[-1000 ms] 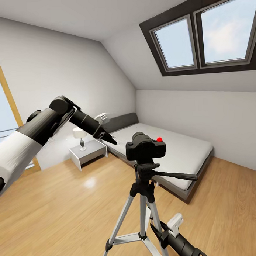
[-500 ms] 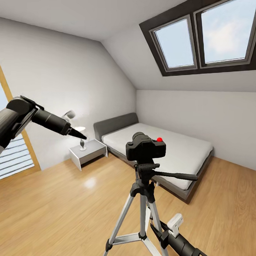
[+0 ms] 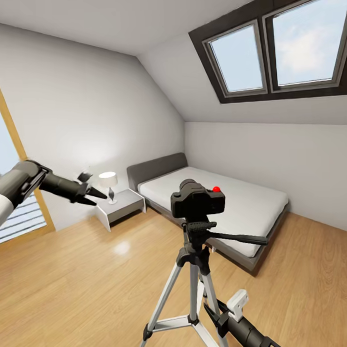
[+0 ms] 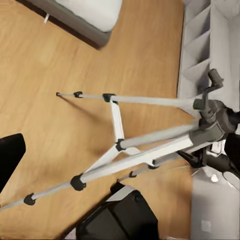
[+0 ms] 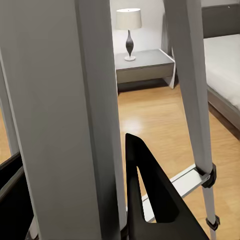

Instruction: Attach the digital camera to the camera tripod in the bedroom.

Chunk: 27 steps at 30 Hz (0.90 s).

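Note:
The black digital camera [image 3: 197, 200], red button on top, sits on the pan head of the camera tripod [image 3: 196, 288] at the middle of the head view. My left gripper [image 3: 91, 192] hangs far to the left of it, near the nightstand, with its fingers spread open and nothing in them. From above, the left wrist view takes in the tripod's silver legs [image 4: 125, 145]. My right gripper [image 3: 220, 308] is low at the tripod; in the right wrist view its black fingers [image 5: 145, 195] stand on either side of a silver leg [image 5: 70, 115], closed on it.
A low grey bed [image 3: 229, 201] lies behind the tripod along the right wall. A white nightstand [image 3: 119, 206] with a lamp [image 3: 109, 182] stands at the back left. Skylights [image 3: 274, 47] sit in the sloped ceiling. Light wood floor [image 3: 82, 276] spreads around the tripod.
My left arm has swung left and downward, away from the camera, towards the window side. The camera stays on the tripod. The right arm has not moved.

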{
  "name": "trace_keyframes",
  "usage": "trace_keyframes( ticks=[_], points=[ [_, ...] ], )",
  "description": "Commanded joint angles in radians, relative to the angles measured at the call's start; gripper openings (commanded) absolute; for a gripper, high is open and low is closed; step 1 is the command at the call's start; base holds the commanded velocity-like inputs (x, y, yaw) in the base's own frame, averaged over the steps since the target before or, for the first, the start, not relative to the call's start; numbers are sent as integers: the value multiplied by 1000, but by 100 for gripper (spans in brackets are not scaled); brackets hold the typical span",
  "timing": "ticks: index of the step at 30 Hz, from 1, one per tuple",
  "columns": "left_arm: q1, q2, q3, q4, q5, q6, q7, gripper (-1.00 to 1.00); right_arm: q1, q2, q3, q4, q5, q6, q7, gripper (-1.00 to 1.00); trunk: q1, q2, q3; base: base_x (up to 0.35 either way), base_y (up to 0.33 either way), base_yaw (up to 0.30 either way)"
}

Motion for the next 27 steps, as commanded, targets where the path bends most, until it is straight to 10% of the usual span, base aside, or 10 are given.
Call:
trace_keyframes(
  ticks=[1,6,7,16,27],
  points=[
    [-1,-12,-8,36,10,11,29,100,0,0,0,2,7,-3,3,-100,0,-1,0,0,0,0],
    [3,-118,2,294,35,-203,308,100,0,0,0,11,7,-3,3,-100,0,-1,0,0,0,0],
    [14,-129,5,315,60,-252,361,100,0,0,0,12,7,-3,3,100,0,-1,0,0,0,0],
    [117,-150,12,351,240,-442,530,100,0,0,2,14,7,-4,3,100,0,-1,0,0,0,0],
    [148,-152,12,353,266,-497,549,100,0,-1,1,15,7,-5,3,100,0,-1,0,0,0,0]
  ],
)
